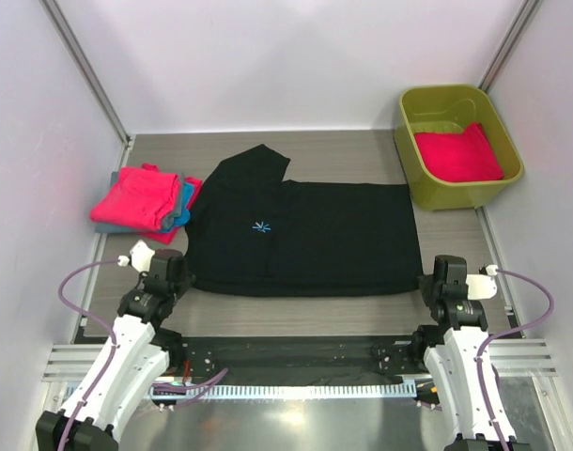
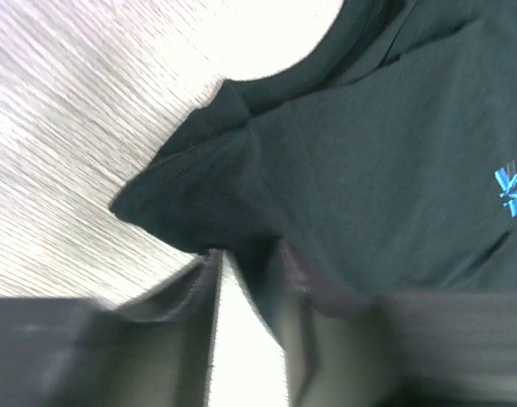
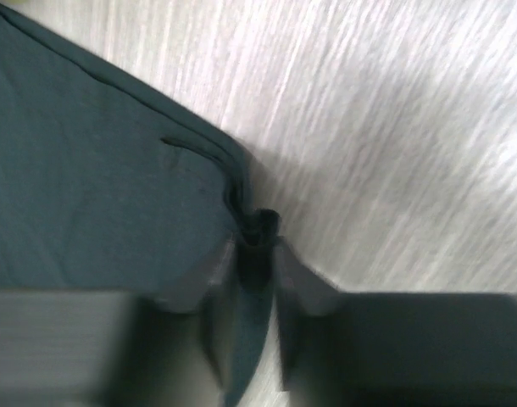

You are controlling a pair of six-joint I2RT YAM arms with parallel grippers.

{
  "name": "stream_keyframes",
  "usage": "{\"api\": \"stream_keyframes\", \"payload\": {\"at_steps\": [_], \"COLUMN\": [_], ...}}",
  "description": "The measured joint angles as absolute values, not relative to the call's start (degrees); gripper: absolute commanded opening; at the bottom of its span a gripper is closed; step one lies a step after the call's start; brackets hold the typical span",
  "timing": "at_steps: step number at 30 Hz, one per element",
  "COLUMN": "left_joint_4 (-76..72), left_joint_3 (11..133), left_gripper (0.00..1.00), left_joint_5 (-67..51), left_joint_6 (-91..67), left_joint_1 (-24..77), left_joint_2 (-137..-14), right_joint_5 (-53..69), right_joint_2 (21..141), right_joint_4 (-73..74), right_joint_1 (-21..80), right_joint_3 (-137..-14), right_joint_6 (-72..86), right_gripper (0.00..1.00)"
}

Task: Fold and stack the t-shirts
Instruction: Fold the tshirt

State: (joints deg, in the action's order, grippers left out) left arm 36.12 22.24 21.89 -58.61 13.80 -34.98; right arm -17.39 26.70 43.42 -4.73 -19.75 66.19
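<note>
1. Dead centre, the soft black cloth t-shirt (image 1: 324,244): solid black, no print across the body.
2. There on its chest, a small pale-blue starburst mark (image 1: 261,226), the only pattern on it.
3. Left of the frame, the plain hot-pink cloth tees (image 1: 136,197), with a blue cloth tee (image 1: 185,201) showing under them.
4. Upper right, the olive-green plastic tub (image 1: 407,141), with another hot-pink cloth tee (image 1: 458,155) glowing inside.
5. Under it all, the grey-brown tabletop (image 1: 362,150), streaked with wood grain.

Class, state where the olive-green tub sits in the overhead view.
In the top view, the olive-green tub stands at the table's far right corner, holding a folded pink t-shirt, close to the black t-shirt's right end.
</note>
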Motion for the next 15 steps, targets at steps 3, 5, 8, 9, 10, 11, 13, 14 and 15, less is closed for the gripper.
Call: {"api": "stream_keyframes", "payload": {"at_steps": [3,5,8,9,10,11,13,14,15], "left_joint_4": [37.1,38.1,39.7,39.9,40.2,40.2,40.1,39.9,39.5], "left_joint_3": [22.3,22.4,23.3,23.7,24.3,24.9,26.5,27.4,28.4], "left_gripper": [0.62,0.67,0.7,0.72,0.73,0.75,0.77,0.81,0.84], "left_joint_5": [22.5,22.8,23.4,23.4,23.4,23.3,22.2,21.4,20.8], "left_joint_6": [-59.6,-59.8,-59.7,-59.6,-59.5,-59.2,-57.7,-56.6,-55.8], "left_joint_1": [13.7,13.7,13.7,13.7,13.7,13.7,13.7,13.7,13.7], "left_joint_2": [-33.8,-33.1,-31.8,-31.4,-31.0,-30.6,-29.9,-29.8,-29.7], "right_joint_5": [-17.8,-18.2,-18.8,-18.9,-18.7,-18.3,-17.2,-16.4,-15.6], "right_joint_2": [26.7,26.7,26.7,26.8,27.1,27.6,30.6,32.6,34.8], "right_joint_4": [45.1,46.2,47.1,47.1,46.8,46.1,43.6,42.6,41.3], "right_joint_1": [-4.8,-4.8,-4.8,-4.8,-4.8,-4.8,-4.8,-4.8,-4.8], "right_joint_3": [-20.3,-21.3,-23.6,-24.6,-25.8,-26.7,-29.4,-30.8,-32.1], "right_joint_6": [66.2,66.3,65.2,64.5,63.5,62.3,58.2,55.9,53.8], "right_gripper": [0.57,0.68,0.8,0.8,0.8,0.8,0.78,0.78,0.78]}}
